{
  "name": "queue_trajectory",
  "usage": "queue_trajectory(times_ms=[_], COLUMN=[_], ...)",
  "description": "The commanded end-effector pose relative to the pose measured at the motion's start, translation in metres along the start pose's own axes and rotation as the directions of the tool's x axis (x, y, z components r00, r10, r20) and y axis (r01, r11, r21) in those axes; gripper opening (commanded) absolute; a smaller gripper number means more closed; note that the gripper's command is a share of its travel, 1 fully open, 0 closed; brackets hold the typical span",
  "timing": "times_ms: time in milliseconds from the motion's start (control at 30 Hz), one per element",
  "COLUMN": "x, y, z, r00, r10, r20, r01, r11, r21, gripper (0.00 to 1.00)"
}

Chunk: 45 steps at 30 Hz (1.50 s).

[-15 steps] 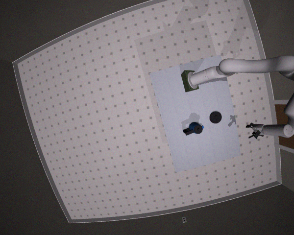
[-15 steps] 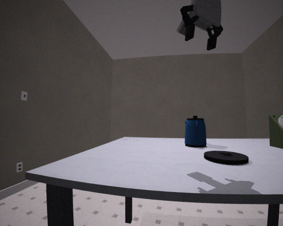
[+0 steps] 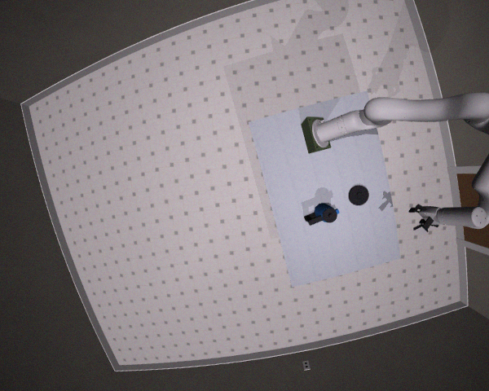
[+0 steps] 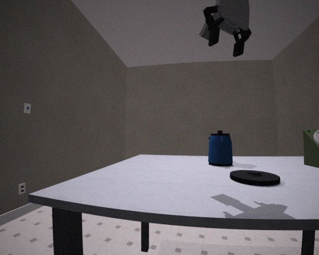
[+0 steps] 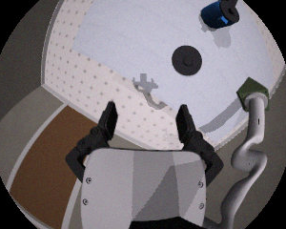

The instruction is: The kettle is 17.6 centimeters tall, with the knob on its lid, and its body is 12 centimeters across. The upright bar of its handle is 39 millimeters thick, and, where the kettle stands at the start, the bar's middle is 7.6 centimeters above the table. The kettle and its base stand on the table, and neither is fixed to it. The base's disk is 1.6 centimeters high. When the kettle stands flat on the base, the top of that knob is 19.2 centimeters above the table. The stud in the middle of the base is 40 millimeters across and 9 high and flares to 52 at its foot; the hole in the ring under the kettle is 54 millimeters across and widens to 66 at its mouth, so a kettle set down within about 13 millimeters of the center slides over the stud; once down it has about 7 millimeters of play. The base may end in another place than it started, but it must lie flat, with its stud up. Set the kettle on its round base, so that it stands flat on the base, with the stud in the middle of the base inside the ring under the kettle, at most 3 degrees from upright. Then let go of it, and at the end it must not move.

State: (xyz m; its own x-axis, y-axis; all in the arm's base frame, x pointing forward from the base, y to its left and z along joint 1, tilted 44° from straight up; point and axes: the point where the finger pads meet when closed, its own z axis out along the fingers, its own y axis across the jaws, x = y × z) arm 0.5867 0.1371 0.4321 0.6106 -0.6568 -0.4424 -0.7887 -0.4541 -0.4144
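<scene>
A blue kettle (image 3: pixel 323 212) (image 4: pixel 220 149) (image 5: pixel 218 13) with a black lid and handle stands upright on the white table (image 3: pixel 345 248) (image 4: pixel 154 181) (image 5: pixel 137 19). Its black round base (image 3: pixel 358 195) (image 4: pixel 254 177) (image 5: pixel 187 60) lies flat on the table a short way from the kettle, stud up, apart from it. My gripper (image 3: pixel 418 217) (image 4: pixel 226 43) (image 5: pixel 147 110) is open and empty. It hangs high above the table's edge, beyond the base, far from the kettle.
The arm's green mount block (image 3: pixel 313 135) (image 4: pixel 315 152) (image 5: pixel 250 91) stands at one end of the table. A tiled floor (image 3: pixel 151 189) surrounds the table, with a brown patch (image 3: pixel 472 197) (image 5: pixel 48 166) beside the wall under the arm.
</scene>
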Motion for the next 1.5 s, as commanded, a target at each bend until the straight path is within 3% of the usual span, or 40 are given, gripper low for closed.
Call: queue_trajectory(times_ms=[0, 33, 67, 300, 533, 600, 700, 1067, 1167, 1233, 1467], x=[0.000, 0.000, 0.000, 0.012, 0.063, 0.063, 0.096, 0.178, 0.186, 0.211, 0.253], y=[-0.001, -0.001, 0.000, 0.003, 0.022, 0.022, 0.037, 0.087, 0.092, 0.112, 0.152], z=[-0.001, -0.001, -0.001, 0.002, 0.016, 0.016, 0.025, 0.050, 0.053, 0.062, 0.078], r00=[1.000, 1.000, 1.000, 1.000, 0.998, 0.998, 0.996, 0.985, 0.983, 0.977, 0.965], r10=[0.000, 0.000, 0.000, 0.011, 0.058, 0.058, 0.090, 0.172, 0.180, 0.207, 0.255], r20=[-0.001, -0.001, -0.001, 0.000, 0.006, 0.006, 0.011, 0.031, 0.033, 0.042, 0.060], r01=[0.000, 0.000, 0.000, -0.011, -0.057, -0.057, -0.089, -0.170, -0.177, -0.203, -0.249], r11=[1.000, 1.000, 1.000, 1.000, 0.998, 0.998, 0.995, 0.983, 0.981, 0.976, 0.964], r21=[0.001, 0.001, 0.001, -0.004, -0.025, -0.025, -0.039, -0.071, -0.073, -0.083, -0.098], gripper=[1.00, 1.00, 0.81, 0.81, 0.81, 0.81, 0.81, 0.81, 0.81, 0.81, 0.81])
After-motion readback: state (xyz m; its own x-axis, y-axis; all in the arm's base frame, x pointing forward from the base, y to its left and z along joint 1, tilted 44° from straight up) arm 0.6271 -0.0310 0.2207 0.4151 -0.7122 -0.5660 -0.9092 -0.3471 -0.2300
